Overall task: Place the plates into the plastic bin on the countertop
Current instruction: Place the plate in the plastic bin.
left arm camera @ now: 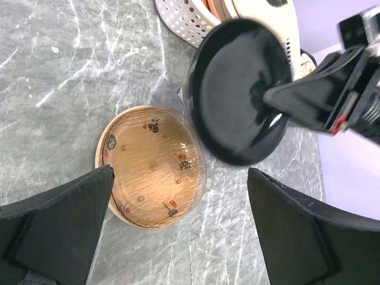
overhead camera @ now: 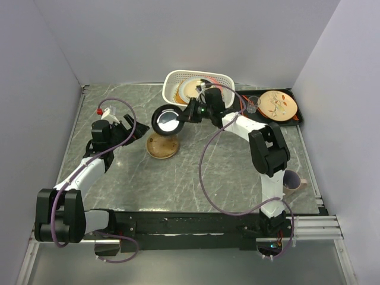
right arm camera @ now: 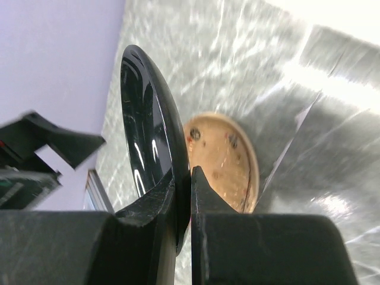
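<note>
The right tool (right arm camera: 190, 178) is clenching the rim of a black plate (right arm camera: 145, 136), one finger on each face. The plate is hanging tilted, clear of the counter (overhead camera: 196, 172). It is sitting above and just beyond a tan plate with a brown rim (left arm camera: 151, 172), which is lying flat on the counter. The white plastic bin (overhead camera: 172, 80) is standing just behind the black plate, at the far side, and is already holding several plates (overhead camera: 190, 89).

The left tool (left arm camera: 181, 174) is hovering released, jaws wide, to the left of the tan plate and touching nothing.

The step in hand appears to be carrying the black plate into the bin. To do it well, the right tool probably needs to be keeping its pinch firm, since a glossy rim could be slipping. It should be lifting the plate's lower edge over the lattice wall, tipping it flat above the stacked plates, and letting go only once it is resting. The left tool is best keeping apart from that path.
</note>
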### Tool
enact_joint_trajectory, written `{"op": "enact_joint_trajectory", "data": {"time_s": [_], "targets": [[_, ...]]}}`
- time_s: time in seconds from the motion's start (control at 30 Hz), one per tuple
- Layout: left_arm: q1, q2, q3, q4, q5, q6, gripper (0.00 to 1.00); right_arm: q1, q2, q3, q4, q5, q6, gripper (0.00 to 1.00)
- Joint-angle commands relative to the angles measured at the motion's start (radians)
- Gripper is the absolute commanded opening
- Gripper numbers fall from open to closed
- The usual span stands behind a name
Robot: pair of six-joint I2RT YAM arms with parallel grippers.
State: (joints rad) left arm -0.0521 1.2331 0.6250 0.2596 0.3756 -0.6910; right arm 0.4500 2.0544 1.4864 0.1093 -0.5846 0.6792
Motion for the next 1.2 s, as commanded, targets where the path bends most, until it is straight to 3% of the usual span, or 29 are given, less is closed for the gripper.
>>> {"op": "enact_joint_trajectory", "data": {"time_s": [0.0,0.63,1.17], "targets": [[0.000,-0.012,-0.004,0.013,-0.004,0.025,0.99,-0.051,-0.005,0.100,0.000,0.005,-0.017,0.00],[-0.002,0.025,-0.011,0.040,0.003,0.019,0.99,-0.200,0.078,0.416,-0.126,0.048,-0.010,0.00],[0.000,0.048,0.004,0.030,0.006,0.030,0.99,-0.260,0.153,0.494,-0.126,0.069,0.026,0.00]]}}
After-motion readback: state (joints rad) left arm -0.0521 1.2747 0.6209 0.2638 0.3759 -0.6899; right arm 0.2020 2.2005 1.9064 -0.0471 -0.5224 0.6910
